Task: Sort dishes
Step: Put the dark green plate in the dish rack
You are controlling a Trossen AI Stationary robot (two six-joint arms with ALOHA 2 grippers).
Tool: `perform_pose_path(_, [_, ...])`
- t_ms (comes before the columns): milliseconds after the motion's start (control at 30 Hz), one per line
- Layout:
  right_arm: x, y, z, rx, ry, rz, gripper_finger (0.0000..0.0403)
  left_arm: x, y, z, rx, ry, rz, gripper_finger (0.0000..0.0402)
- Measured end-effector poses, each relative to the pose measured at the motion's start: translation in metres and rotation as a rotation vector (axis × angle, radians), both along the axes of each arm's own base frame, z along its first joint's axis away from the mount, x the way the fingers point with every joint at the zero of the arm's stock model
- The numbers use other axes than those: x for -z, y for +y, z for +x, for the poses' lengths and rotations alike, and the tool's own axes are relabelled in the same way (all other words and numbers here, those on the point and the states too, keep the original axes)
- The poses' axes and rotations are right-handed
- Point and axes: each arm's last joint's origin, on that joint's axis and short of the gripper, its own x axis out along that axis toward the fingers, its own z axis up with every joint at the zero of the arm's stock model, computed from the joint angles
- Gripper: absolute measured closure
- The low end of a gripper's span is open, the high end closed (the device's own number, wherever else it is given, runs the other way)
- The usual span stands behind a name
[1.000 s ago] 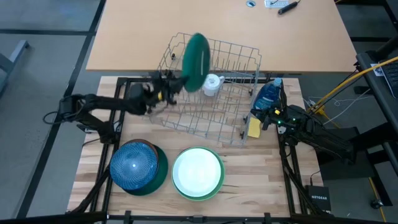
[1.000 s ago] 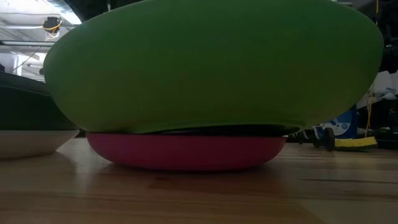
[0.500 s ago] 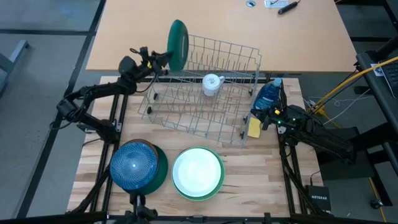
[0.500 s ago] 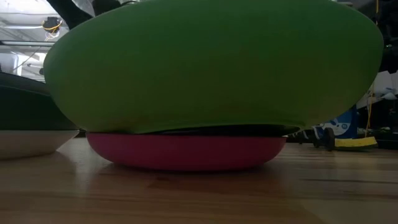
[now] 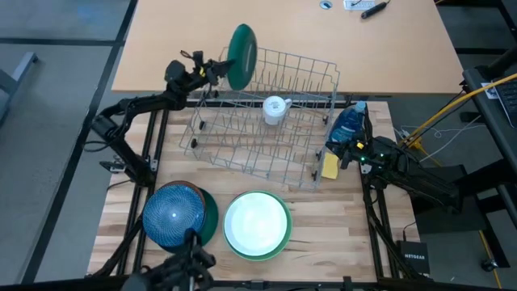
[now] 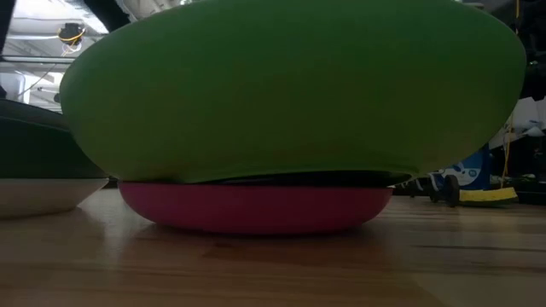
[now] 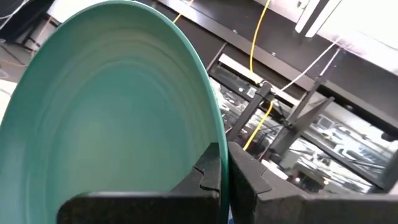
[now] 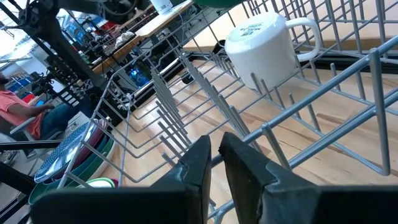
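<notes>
We start with the wire dish rack (image 5: 262,117), which stands across the middle of the table (image 5: 355,218) with a white mug (image 5: 275,107) inside it. The dark green plate (image 5: 241,56) has moved to the rack's far-left corner over the last second: it sat above the rack centre, swung out past the far-left corner, and is now on edge above that corner, shifted slightly right again. The left gripper (image 5: 216,71) holds it, fingers (image 7: 211,171) clamped on the rim. We judge that the plate is about to be set down at the rack.

Two stacks wait at the near edge. The left stack carries a blue patterned dish (image 5: 172,213) on top. The right stack shows a white dish (image 5: 256,221) in a light green bowl (image 6: 290,85), which rests on a pink dish (image 6: 256,209).

The right gripper (image 8: 214,155) has not moved. It sits at the rack's right end, beside the blue soap bottle (image 5: 349,125) and yellow sponge (image 5: 329,166), fingers nearly together and holding nothing.
</notes>
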Motion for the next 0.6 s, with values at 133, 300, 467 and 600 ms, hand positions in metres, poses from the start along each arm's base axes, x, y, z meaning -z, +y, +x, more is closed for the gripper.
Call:
perform_pose_path(133, [0.0, 0.0, 0.0, 0.0, 0.0, 0.0, 0.035, -0.006, 0.009, 0.007, 0.015, -0.006, 0.023, 0.0401])
perform_pose_path(300, [0.0, 0.0, 0.0, -0.001, 0.002, -0.003, 0.035, -0.007, 0.012, 0.003, 0.008, -0.003, 0.024, 0.0402])
perform_pose_path(467, [0.0, 0.0, 0.0, -0.001, 0.002, -0.002, 0.035, 0.003, 0.02, -0.002, -0.022, 0.073, -0.036, 0.0402])
perform_pose_path(600, [0.0, 0.0, 0.0, -0.001, 0.003, -0.002, 0.035, 0.009, 0.022, -0.001, -0.041, 0.137, -0.043, 0.0401])
